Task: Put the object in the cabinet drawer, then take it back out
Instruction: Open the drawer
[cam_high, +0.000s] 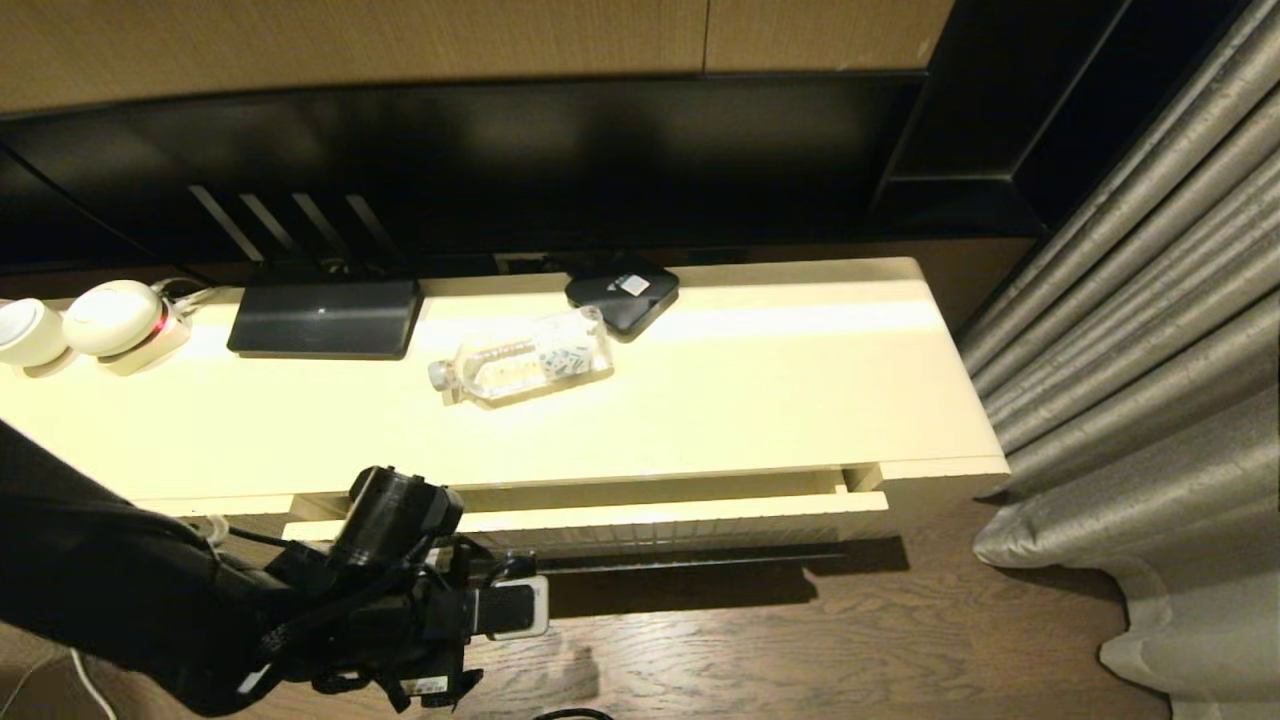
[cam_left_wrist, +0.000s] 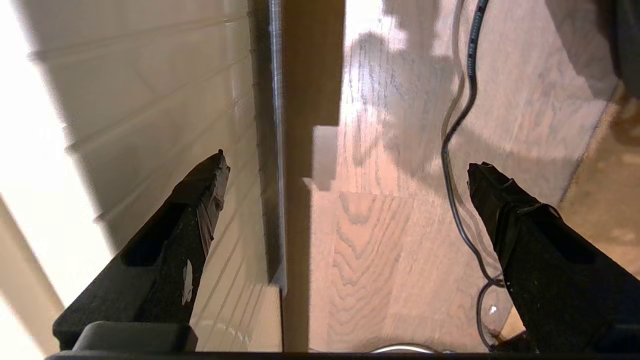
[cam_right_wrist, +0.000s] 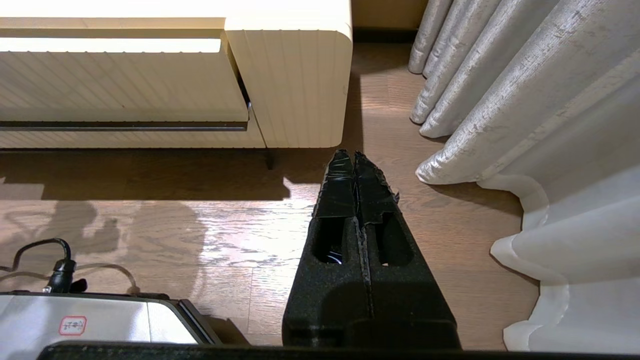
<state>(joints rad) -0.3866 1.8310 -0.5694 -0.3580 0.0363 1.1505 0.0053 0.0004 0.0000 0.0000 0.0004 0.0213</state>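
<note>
1. The left gripper (cam_left_wrist: 345, 167) sits low in front of the cabinet, below the drawer (cam_high: 680, 520). Its jaws stand wide apart and hold nothing.
2. In the left wrist view, one black finger (cam_left_wrist: 200, 195) lies over the ribbed cream drawer front (cam_left_wrist: 165, 125); the other finger (cam_left_wrist: 505, 205) lies over the wooden floor (cam_left_wrist: 380, 240). Between the jaws run the dark slot handle (cam_left_wrist: 272, 150) and a strip of floor. Whether either finger touches the drawer front cannot be told.
3. A black cable (cam_left_wrist: 460, 125) trails across the floor just inside the floor-side finger.
4. The drawer is pulled out slightly from the long cream cabinet (cam_high: 940, 470), showing a narrow gap of its interior.
5. The water bottle (cam_high: 525, 368) lies on its side on the cabinet's top surface (cam_high: 780, 390), cap pointing toward the robot's left. It is well above and beyond the left jaws, apart from them, and outside the drawer.
6. A black square box (cam_high: 622, 292) touches or nearly touches the bottle's base end. A flat black device (cam_high: 325, 318) lies further left on the surface, with white round fittings (cam_high: 110, 322) at the far left.
7. The right gripper (cam_right_wrist: 355, 165) hangs over the floor, near the cabinet's right end and beside the grey curtain (cam_right_wrist: 500, 100). Its jaws are pressed together, empty.
</note>
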